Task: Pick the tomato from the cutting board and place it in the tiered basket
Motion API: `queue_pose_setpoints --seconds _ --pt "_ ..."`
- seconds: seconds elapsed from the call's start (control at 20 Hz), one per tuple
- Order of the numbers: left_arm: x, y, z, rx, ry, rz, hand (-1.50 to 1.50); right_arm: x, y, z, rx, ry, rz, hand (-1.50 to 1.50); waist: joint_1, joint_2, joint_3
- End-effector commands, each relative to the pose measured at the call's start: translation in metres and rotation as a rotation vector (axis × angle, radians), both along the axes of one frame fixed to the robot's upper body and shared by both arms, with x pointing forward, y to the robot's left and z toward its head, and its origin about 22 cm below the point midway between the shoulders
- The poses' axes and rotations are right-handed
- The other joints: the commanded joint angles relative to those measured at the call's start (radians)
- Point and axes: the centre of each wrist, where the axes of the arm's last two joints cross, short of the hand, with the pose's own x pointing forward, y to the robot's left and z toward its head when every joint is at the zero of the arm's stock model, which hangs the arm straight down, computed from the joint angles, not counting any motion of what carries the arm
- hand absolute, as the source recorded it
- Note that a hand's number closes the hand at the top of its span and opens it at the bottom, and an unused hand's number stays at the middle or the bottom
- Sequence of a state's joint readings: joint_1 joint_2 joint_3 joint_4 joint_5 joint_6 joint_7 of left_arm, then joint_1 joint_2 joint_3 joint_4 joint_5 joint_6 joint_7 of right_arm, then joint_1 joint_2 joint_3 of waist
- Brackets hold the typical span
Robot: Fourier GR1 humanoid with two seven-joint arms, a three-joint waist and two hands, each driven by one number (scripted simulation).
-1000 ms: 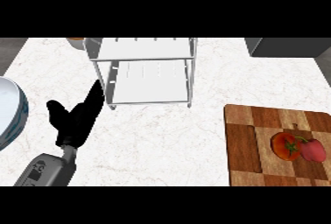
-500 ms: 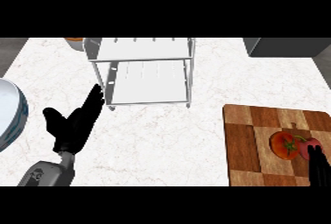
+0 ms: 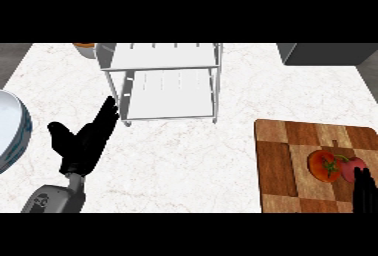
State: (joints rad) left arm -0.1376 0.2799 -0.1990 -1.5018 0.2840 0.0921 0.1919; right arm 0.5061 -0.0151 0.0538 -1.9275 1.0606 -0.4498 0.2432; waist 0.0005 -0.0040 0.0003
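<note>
Left hand (image 3: 83, 145) is hovering open over the marble surface (image 3: 192, 150), fingers (image 3: 105, 114) straight, pointing toward the white tiered basket (image 3: 166, 82). Tomato (image 3: 325, 165) is sitting on the cutting board (image 3: 280, 165) at right. Right hand (image 3: 363, 192) is showing at the lower right edge, just beside the tomato; contact unclear. White bowl (image 3: 11, 130) is lying at the left edge.

single head view, steeply down on counter (image 3: 207, 150); forearms enter from lower edge.
</note>
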Motion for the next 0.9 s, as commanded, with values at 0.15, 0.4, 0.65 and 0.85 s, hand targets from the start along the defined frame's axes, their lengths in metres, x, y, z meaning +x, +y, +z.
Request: queue_pose_setpoints --seconds 0.15,0.4,0.65,0.85 --pt "0.019 -0.003 0.002 -0.006 0.004 -0.046 0.00 0.016 -0.026 -0.018 0.003 -0.019 -0.013 -1.50 -0.006 0.004 0.000" --pt "0.025 -0.011 -0.007 -0.016 -0.008 -0.025 0.00 0.034 -0.017 -0.015 0.040 -0.051 0.001 -1.50 -0.006 0.005 0.000" --pt "0.019 -0.014 0.003 -0.005 -0.012 -0.008 0.00 0.029 -0.052 -0.021 0.063 -0.050 0.006 -1.50 -0.006 0.004 0.000" --pt "0.019 -0.016 0.009 -0.008 -0.020 -0.029 0.00 0.055 -0.040 -0.036 0.065 -0.034 -0.018 -1.50 -0.002 0.004 0.000"
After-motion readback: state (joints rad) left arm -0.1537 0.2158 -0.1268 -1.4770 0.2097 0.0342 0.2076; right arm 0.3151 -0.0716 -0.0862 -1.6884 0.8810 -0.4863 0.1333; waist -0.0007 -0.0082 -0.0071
